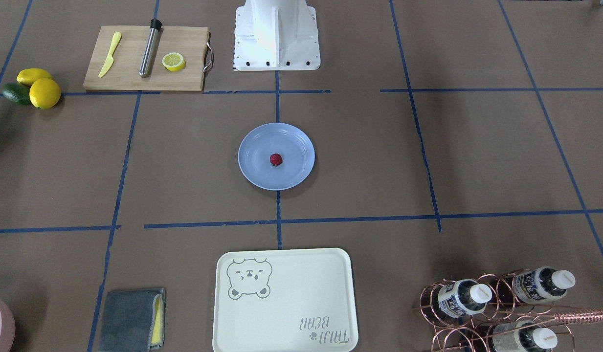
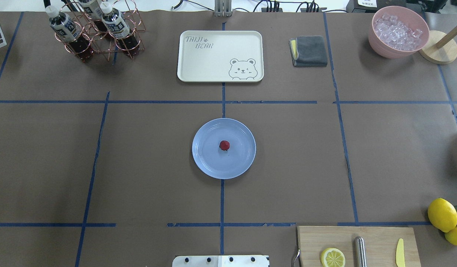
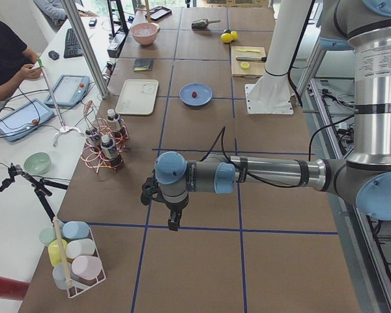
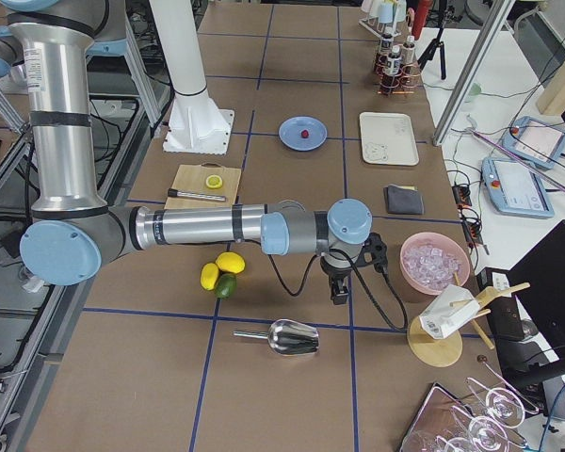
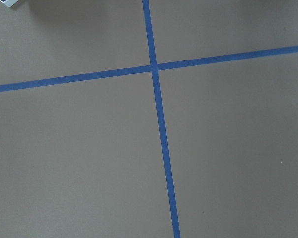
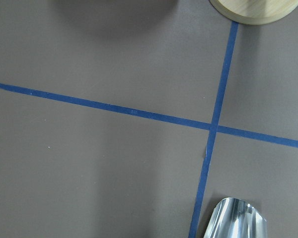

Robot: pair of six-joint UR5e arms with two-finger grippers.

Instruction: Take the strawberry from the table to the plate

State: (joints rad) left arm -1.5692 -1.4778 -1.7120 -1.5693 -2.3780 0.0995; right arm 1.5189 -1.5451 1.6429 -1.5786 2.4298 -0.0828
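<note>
Across the brown taped table [image 2: 146, 155] I see the strawberry [image 2: 224, 145] already lying mid-frame on the plate [image 2: 209, 165], so nothing seems left, and the left gripper [image 3: 174, 220] and right gripper [image 4: 340, 290] both stand above the table, though I cannot tell whether either is open or closed.

The strawberry [image 2: 224, 145] lies on the plate [image 2: 209, 163] at the middle of the table [image 2: 139, 167]. Beyond the plate sits the tray [image 2: 206, 59], with the bottle rack [image 2: 109, 47] to its left and the folded cloth [image 2: 310, 51] and the bowl [image 2: 384, 50] to its right. The cutting board [image 2: 376, 241] lies at the robot's near right, with the lemons [image 2: 442, 214] just beside it.
</note>
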